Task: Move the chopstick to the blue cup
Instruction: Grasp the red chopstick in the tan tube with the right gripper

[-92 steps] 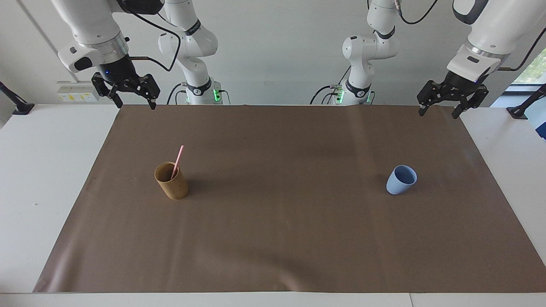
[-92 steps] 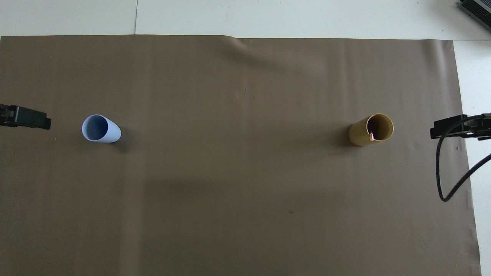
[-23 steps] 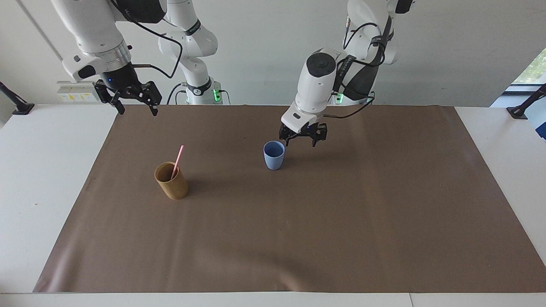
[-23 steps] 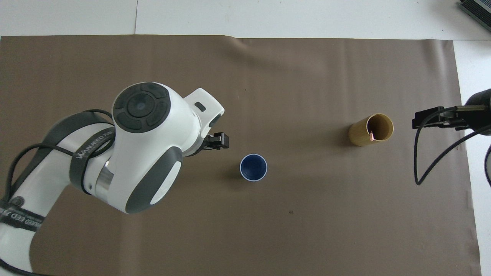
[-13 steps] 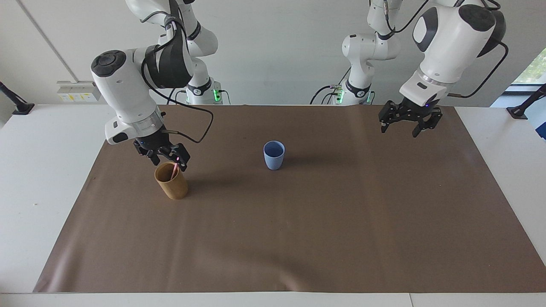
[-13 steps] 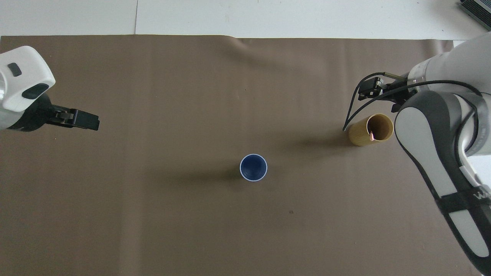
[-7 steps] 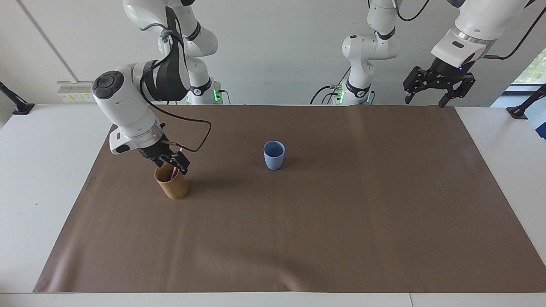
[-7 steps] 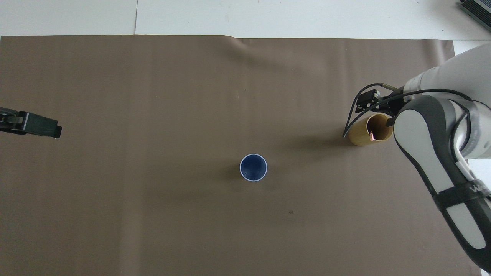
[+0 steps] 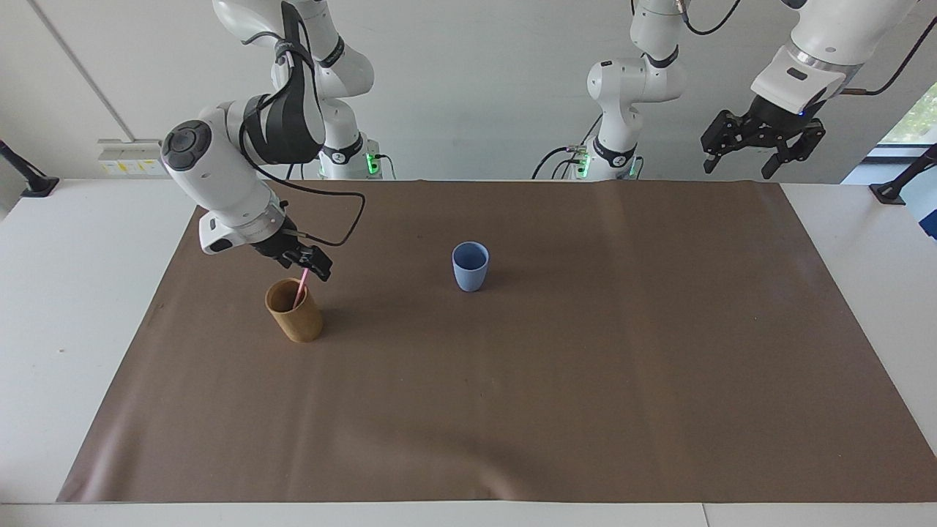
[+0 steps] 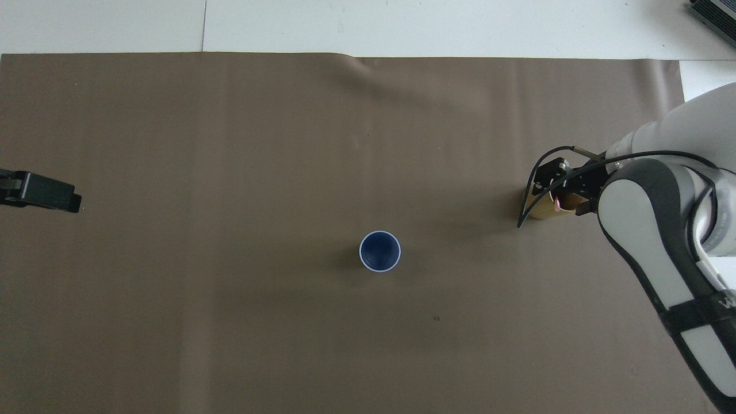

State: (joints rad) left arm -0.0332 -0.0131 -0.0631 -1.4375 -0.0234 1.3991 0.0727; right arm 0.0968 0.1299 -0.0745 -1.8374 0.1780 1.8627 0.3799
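The pink chopstick (image 9: 301, 287) leans in the brown cup (image 9: 295, 318) toward the right arm's end of the mat. My right gripper (image 9: 316, 265) sits at the chopstick's upper end, just above the cup's rim, and hides that end. From overhead, the right gripper (image 10: 560, 187) covers most of the brown cup (image 10: 536, 210), and only a bit of the pink chopstick (image 10: 556, 201) shows. The blue cup (image 9: 469, 267) stands upright and empty mid-mat, also seen as the blue cup (image 10: 379, 251). My left gripper (image 9: 737, 170) waits open, raised over the mat's edge at the left arm's end.
A brown mat (image 9: 512, 410) covers most of the white table (image 9: 66, 307). The right arm's black cable (image 9: 344, 219) loops beside its wrist, above the mat. Only the tip of the left gripper (image 10: 40, 192) shows overhead.
The right gripper slid up the chopstick from the brown cup's mouth to the stick's upper end. The left gripper pulled back and up from over the mat. Both cups stayed put.
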